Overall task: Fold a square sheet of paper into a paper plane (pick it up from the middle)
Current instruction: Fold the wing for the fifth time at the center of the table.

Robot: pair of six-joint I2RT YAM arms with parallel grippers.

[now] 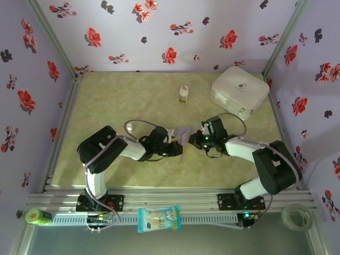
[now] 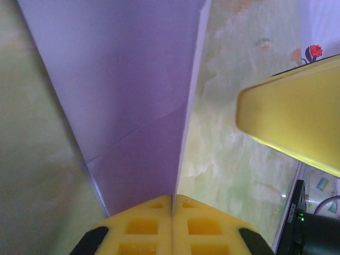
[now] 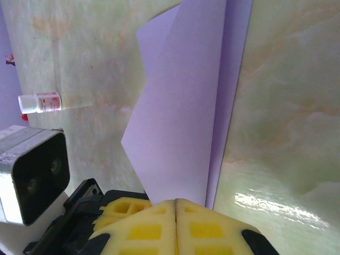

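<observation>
Marbled table (image 1: 106,106): closed white case (image 1: 239,91) (contents hidden); jaws pinch folded paper (image 2: 127,79).

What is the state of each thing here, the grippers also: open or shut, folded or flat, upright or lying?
paper sheet: partly folded, held by the left gripper
left gripper: shut on the paper sheet
right gripper: shut, empty
white case: closed, lying flat
small bottle: upright, cap on
</observation>
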